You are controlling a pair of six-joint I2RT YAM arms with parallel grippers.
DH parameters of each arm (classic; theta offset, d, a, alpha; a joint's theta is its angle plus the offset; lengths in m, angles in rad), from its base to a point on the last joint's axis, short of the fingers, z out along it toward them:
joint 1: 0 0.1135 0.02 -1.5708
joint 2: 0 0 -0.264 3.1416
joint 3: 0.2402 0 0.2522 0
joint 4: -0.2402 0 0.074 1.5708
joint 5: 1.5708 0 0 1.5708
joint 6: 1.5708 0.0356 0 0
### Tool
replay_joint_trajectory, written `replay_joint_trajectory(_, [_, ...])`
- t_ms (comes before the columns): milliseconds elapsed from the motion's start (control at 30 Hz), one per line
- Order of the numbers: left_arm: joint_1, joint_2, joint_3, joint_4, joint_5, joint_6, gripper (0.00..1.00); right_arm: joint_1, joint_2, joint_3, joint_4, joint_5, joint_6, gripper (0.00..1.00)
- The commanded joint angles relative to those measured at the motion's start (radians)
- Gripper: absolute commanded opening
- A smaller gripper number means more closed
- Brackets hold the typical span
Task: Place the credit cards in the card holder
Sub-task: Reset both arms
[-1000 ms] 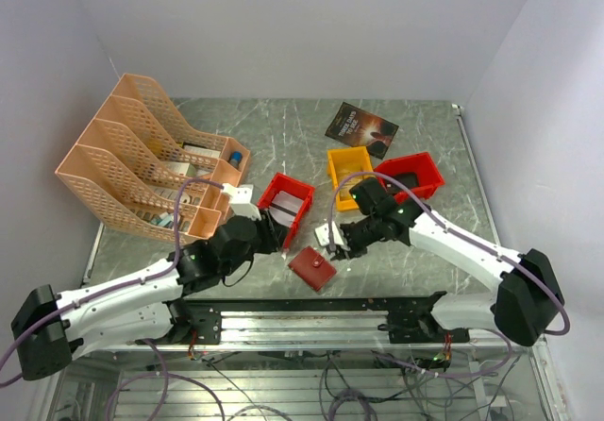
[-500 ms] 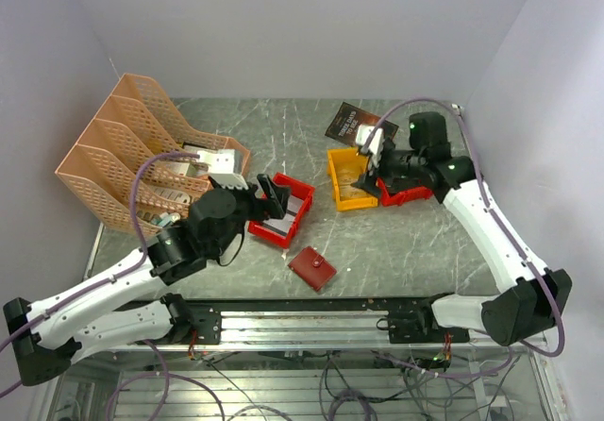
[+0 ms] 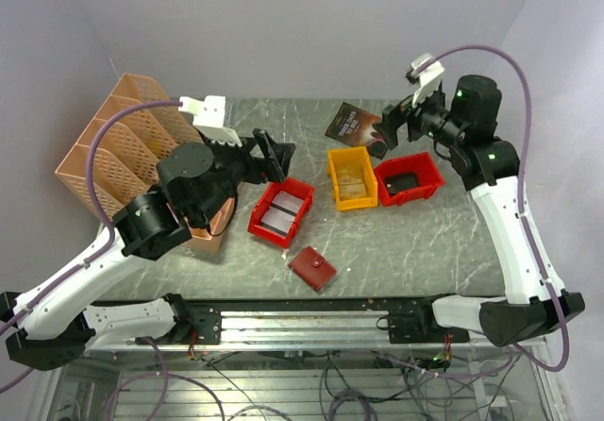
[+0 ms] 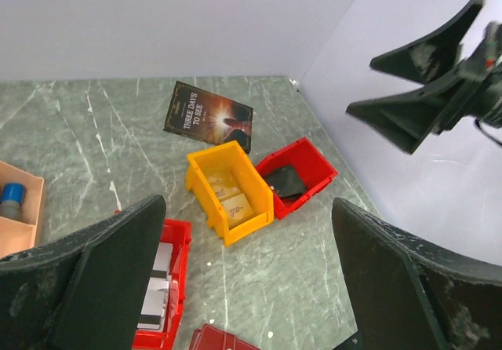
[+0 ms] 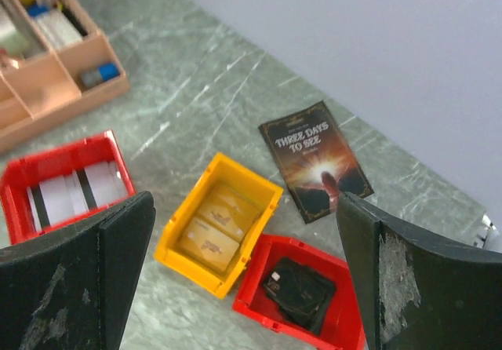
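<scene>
We read the left hand (image 3: 270, 159) as fully spread: its two fingers (image 4: 94, 279) stand wide apart with nothing between them. It hangs in the air over the table (image 3: 415, 242), at 12 o'clock of the left red bin (image 3: 266, 232), and touches nothing.

The right hand (image 3: 394, 126) is also spread wide. Its fingers (image 5: 86, 264) are empty, and it is raised high near the booklet (image 3: 354, 122), at 12 o'clock of the right red bin (image 3: 415, 195).

The credit cards (image 3: 283, 210) lie flat inside the left red bin; they are pale with a dark stripe. The card holder (image 3: 312, 268) lies folded shut on the table at 5 o'clock of that bin, just beside it and well apart from both hands.

The yellow bin (image 3: 351, 204) stands at 2 o'clock of the cards. A dark object (image 3: 404, 181) rests in the right red bin.
</scene>
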Motion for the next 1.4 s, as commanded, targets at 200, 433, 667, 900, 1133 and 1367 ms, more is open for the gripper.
replay_joint_trajectory(200, [0.006,0.072,0.215,-0.15,0.08,0.047,0.98,-0.004,0.009,0.275,-0.113,0.037,0.22,0.99])
replay_joint_trajectory(433, [0.005,0.06,0.26,-0.134,0.129,0.054,0.98,-0.004,-0.008,0.354,-0.127,0.12,0.325,1.0])
replay_joint_trajectory(667, [0.006,-0.01,0.171,-0.009,0.225,0.032,0.98,-0.004,-0.039,0.347,-0.148,0.119,0.304,1.0])
replay_joint_trajectory(900, [0.005,-0.048,0.148,-0.013,0.226,0.002,0.98,-0.005,-0.074,0.287,-0.141,0.114,0.286,1.0])
replay_joint_trajectory(1133, [0.005,-0.041,0.154,-0.033,0.239,-0.001,0.98,-0.007,-0.082,0.291,-0.14,0.137,0.294,1.0])
replay_joint_trajectory(1367, [0.006,-0.044,0.149,-0.03,0.235,0.007,0.98,-0.008,-0.083,0.278,-0.134,0.141,0.311,1.0])
